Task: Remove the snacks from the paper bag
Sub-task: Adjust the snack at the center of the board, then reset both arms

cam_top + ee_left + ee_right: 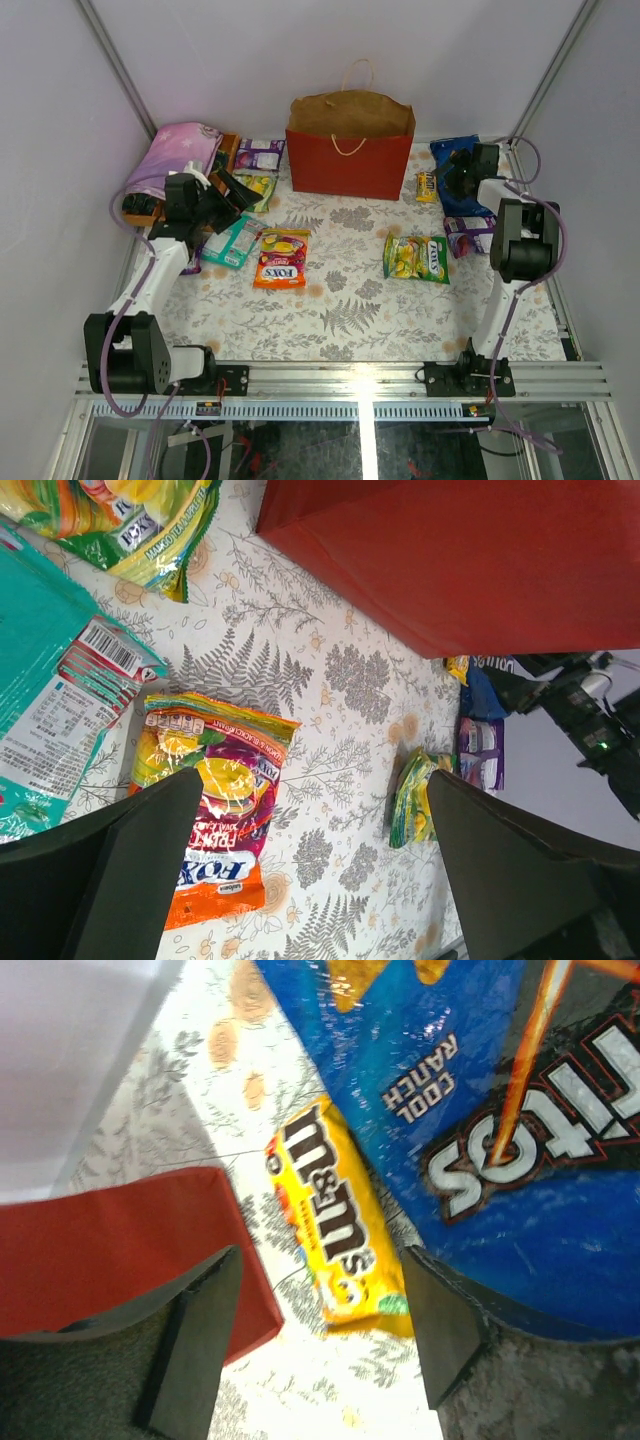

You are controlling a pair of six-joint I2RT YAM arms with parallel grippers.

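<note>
The red paper bag (350,150) is set upright at the far middle of the table (340,310). To its right a blue chips bag (480,1110) is laid flat. The left gripper (312,780) is held wide open and empty above an orange candy bag (215,830). The right gripper (318,1260) is likewise open and empty over a yellow chocolate packet (340,1225).

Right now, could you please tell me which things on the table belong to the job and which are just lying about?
Part of the job:
paper bag
Doritos bag
M&M's packet
orange candy bag
green candy bag
teal pouch
far purple pack
right-hand purple pack

Just lying about:
folded pink cloth
fern-print table cover
</note>
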